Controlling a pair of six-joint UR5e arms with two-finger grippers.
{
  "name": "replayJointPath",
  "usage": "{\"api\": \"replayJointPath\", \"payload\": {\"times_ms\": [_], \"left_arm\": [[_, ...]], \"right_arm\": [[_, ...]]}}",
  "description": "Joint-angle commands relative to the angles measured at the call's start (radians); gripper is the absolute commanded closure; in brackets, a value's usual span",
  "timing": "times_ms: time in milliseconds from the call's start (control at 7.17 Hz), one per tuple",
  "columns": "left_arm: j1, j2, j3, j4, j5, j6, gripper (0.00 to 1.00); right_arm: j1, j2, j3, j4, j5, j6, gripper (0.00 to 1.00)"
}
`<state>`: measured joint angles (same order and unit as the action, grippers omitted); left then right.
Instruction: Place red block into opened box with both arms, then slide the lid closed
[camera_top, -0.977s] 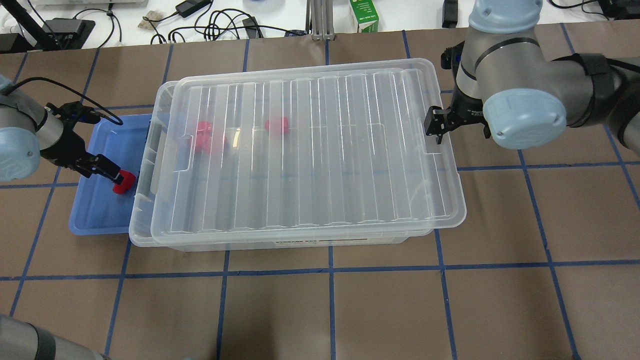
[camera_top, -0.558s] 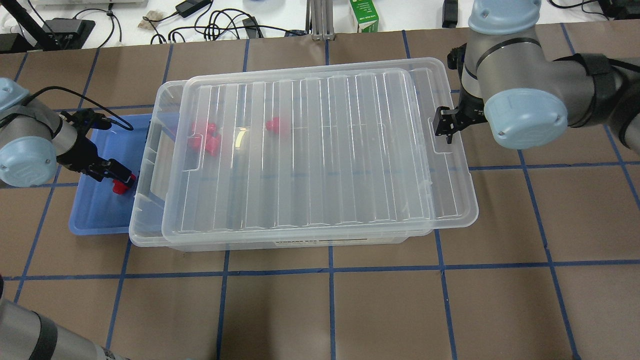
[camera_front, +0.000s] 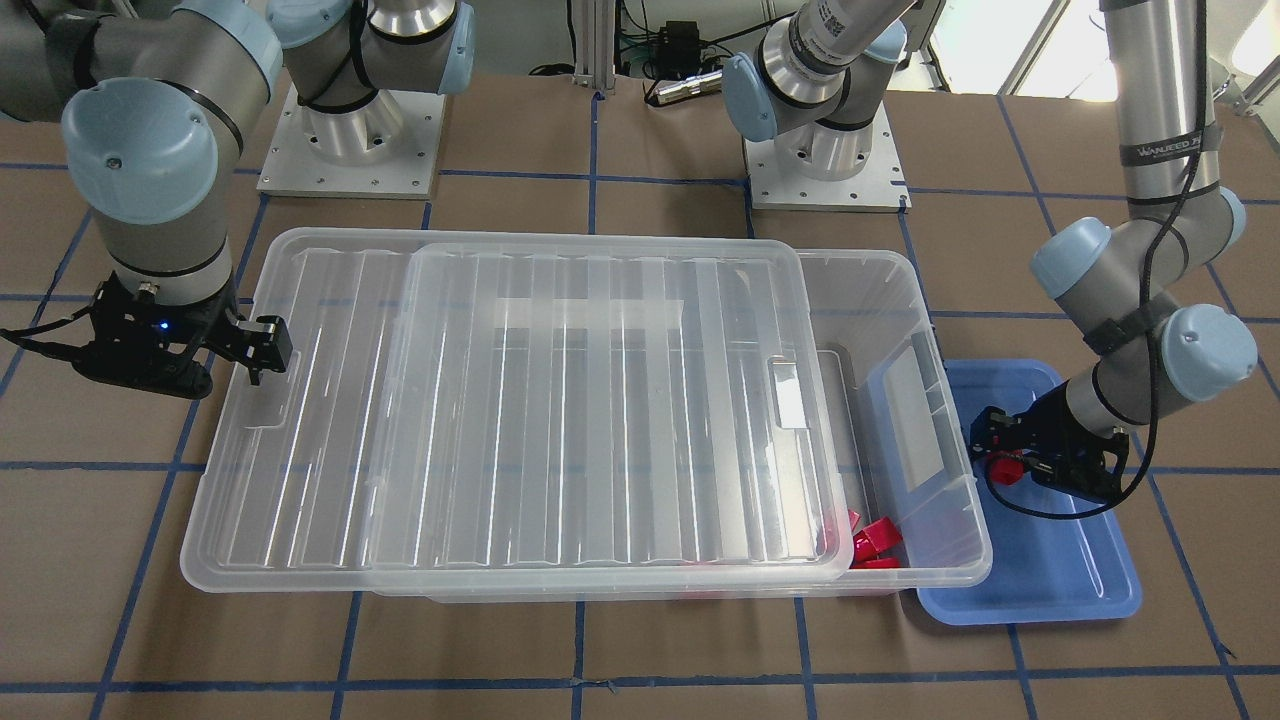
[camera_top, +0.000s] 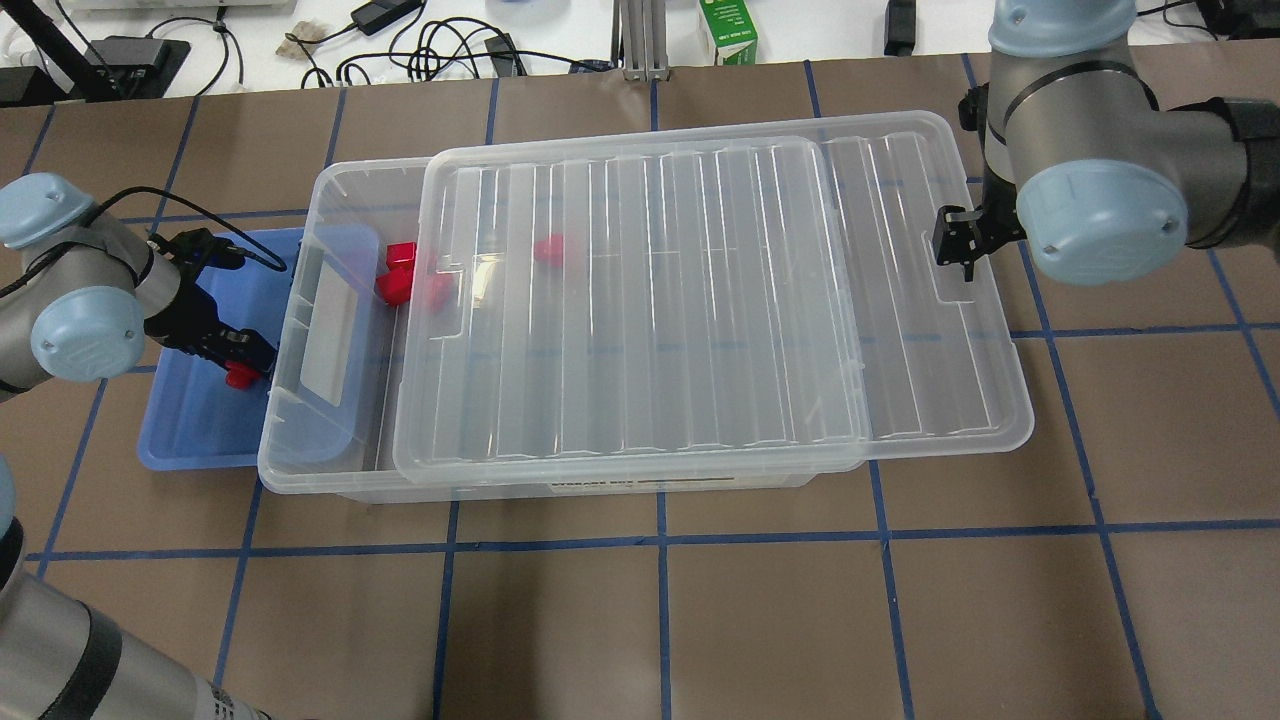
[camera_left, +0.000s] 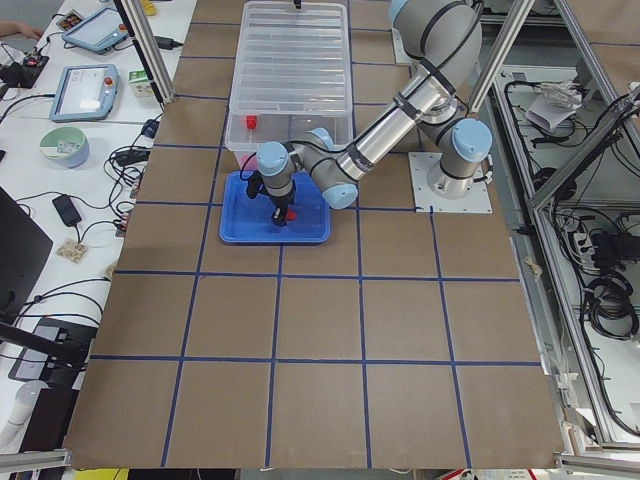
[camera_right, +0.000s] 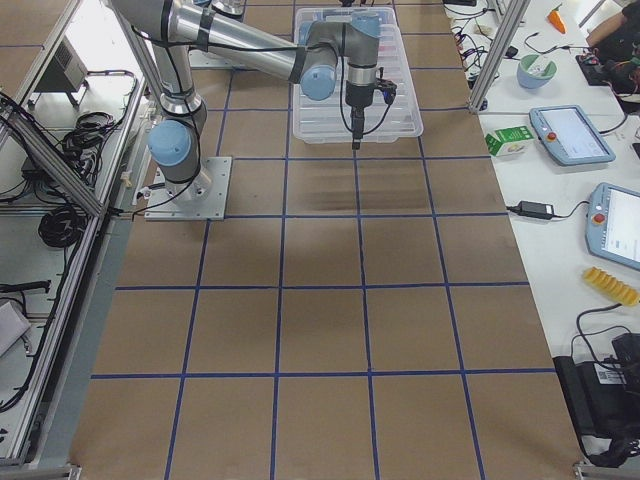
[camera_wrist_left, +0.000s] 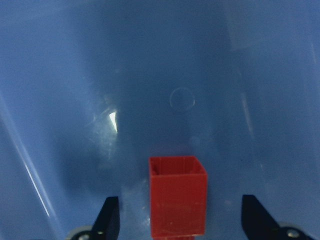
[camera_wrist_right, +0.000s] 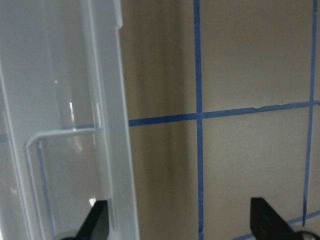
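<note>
The left claw (camera_wrist_left: 181, 222) stands wide, a finger (camera_wrist_left: 107, 222) on either side of the block (camera_wrist_left: 177, 200) with a clear gap to each, touching neither face. The block sits on the floor of the blue tray (camera_top: 190, 425), its top toward the wrist camera. Seen from overhead, this claw points down into the tray close to the tray's 3 o'clock wall, with the block just below its tips.

The tray lies against the 9 o'clock end of the box (camera_top: 310, 465), whose long sides run from 9 to 3. The lid (camera_top: 700, 300) rests flat on top, offset toward 3 o'clock: it overhangs that end of the box and leaves a strip open at the 9 o'clock end. In that open strip a few red pieces (camera_top: 398, 275) lie near the 12 o'clock wall, and another shows blurred through the lid further toward 3.

The right claw (camera_top: 958, 245) is at the lid's 3 o'clock short edge, beside the handle slot. It is wide too. In its wrist view the lid's rim runs between the fingers, close to one of them; whether that finger touches the plastic I cannot tell. The other finger hangs over bare tabletop (camera_top: 700, 620) crossed by blue tape lines.
</note>
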<state>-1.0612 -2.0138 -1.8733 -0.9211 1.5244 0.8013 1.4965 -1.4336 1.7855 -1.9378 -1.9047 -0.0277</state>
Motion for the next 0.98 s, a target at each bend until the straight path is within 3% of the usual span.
{"api": "replayJointPath", "payload": {"times_ms": [0, 140, 558, 837], "left_arm": [[-0.017, 0.018, 0.006, 0.001, 0.026, 0.002, 1.00], [-0.019, 0.045, 0.032, -0.016, 0.045, 0.007, 1.00], [-0.075, 0.208, 0.325, -0.554, 0.057, -0.042, 1.00], [-0.222, 0.276, 0.327, -0.624, 0.040, -0.349, 1.00]], "right_arm": [[-0.015, -0.010, 0.000, 0.003, -0.031, -0.017, 0.00], [-0.022, -0.011, 0.000, 0.002, -0.062, -0.017, 0.00], [-0.065, -0.011, 0.002, 0.005, -0.065, -0.017, 0.00], [-0.067, -0.013, 0.002, 0.005, -0.068, -0.015, 0.00]]}}
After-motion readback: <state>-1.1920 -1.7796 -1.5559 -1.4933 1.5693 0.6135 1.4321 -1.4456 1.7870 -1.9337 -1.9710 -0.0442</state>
